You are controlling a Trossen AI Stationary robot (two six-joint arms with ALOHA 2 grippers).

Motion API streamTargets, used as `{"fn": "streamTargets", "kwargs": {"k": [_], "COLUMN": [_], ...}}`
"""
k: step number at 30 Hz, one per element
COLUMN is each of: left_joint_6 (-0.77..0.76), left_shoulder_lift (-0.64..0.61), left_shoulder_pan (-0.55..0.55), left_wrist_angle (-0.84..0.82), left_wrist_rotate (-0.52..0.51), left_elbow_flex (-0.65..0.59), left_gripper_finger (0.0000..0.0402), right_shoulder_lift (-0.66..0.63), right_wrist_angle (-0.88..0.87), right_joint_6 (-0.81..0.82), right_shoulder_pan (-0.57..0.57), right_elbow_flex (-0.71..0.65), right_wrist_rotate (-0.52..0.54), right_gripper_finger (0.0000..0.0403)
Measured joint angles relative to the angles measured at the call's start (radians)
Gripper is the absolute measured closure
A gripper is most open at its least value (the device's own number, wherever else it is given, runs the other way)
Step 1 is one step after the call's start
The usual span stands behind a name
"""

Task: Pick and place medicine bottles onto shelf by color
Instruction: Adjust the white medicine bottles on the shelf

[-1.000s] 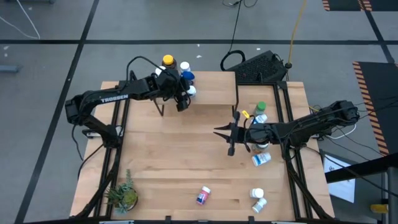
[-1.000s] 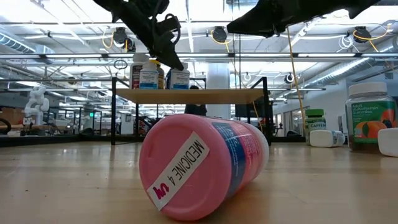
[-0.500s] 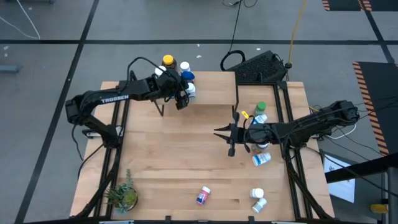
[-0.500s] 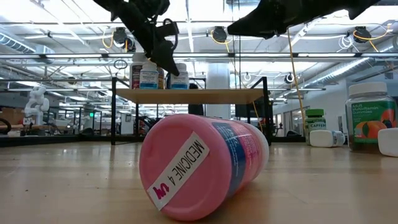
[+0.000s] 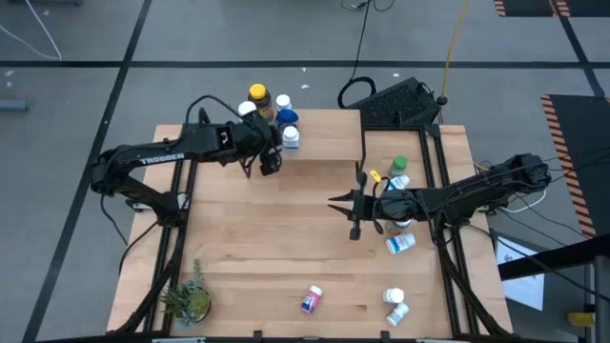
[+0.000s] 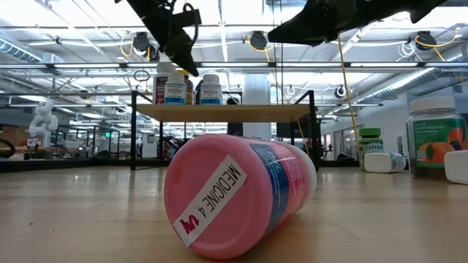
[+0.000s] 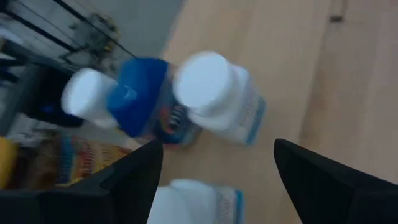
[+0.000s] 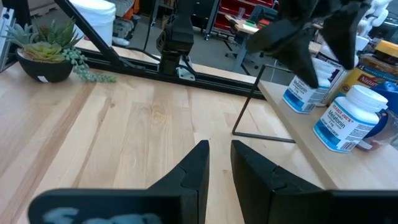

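- Medicine bottles stand in a cluster at the far left end of the shelf (image 5: 324, 133): an amber yellow-capped bottle (image 5: 257, 93), a blue bottle (image 5: 287, 118), and a white bottle with a blue label (image 5: 292, 138) nearest the left gripper.
- From table height, 3 of these bottles show upright in a row on the raised board, over its thin black legs.
- Left gripper (image 5: 270, 160) hovers just beside that cluster, above the shelf's left edge; its jaws are spread wide and hold nothing. In its wrist view the white-capped bottle and the blue one sit between and beyond the 2 dark fingers (image 7: 134, 180), untouched.
- Right gripper (image 5: 355, 205) hangs over the middle of the table (image 5: 257, 248), apart from the shelf; its fingers are nearly together with only a thin gap, and nothing sits between them.
- Near the right arm, a green-capped bottle (image 5: 399, 166) stands on the table's right side, with more white bottles just beside it, one lying down (image 5: 401, 243).
- Near the front edge, a pink-labelled bottle (image 5: 311, 299) lies on its side; its label reads "MEDICINE 4" in the low view.
- 2 white bottles (image 5: 395, 305) lie close together at the front right.
- Small potted plant (image 5: 188, 300) sits at the front left corner.
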Motion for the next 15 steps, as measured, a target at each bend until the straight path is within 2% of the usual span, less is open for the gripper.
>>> {"fn": "streamTargets", "kwargs": {"k": [8,15], "left_joint_6": [-0.025,-0.114], "left_shoulder_lift": [0.013,0.015], "left_shoulder_pan": [-0.031,-0.070], "left_wrist_angle": [0.005,-0.003], "left_wrist_rotate": [-0.130,-0.341], "left_elbow_flex": [0.002,0.002], "left_gripper_finger": [0.0092,0.0092], "right_shoulder_lift": [0.000,0.000], "right_wrist_angle": [0.000,-0.003], "right_joint_6": [0.001,0.000], "right_shoulder_pan": [0.000,0.000], "right_elbow_flex": [0.000,0.000], "right_wrist_rotate": [0.000,0.000], "right_gripper_finger": [0.0343,0.0343]}}
